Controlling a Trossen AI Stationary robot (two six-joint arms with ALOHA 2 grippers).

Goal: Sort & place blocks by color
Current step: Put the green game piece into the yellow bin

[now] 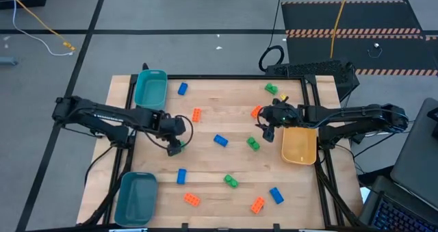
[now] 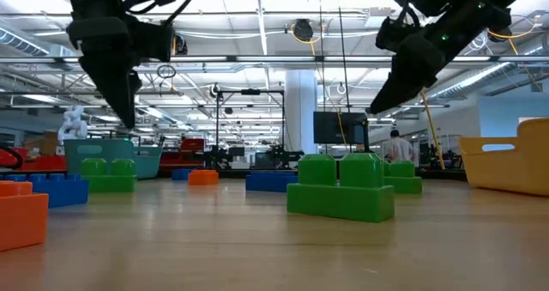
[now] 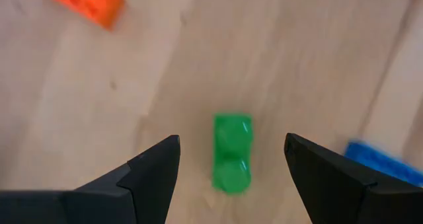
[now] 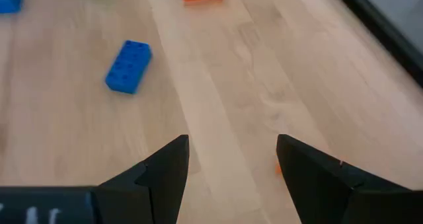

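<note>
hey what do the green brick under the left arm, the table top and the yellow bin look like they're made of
Green brick: likely moulded plastic, glossy; a soft highlight sits on its round studs.
Table top: looks like light wood, matte to satin; grain lines and plank seams show.
Yellow bin: probably plastic, smooth and even in colour with rounded corners; possibly slightly translucent, hard to tell.

grey floor [image 1: 205,13], yellow cable [image 1: 41,27], striped black mat [image 1: 349,16], bright ceiling lights [image 2: 266,8]
</note>
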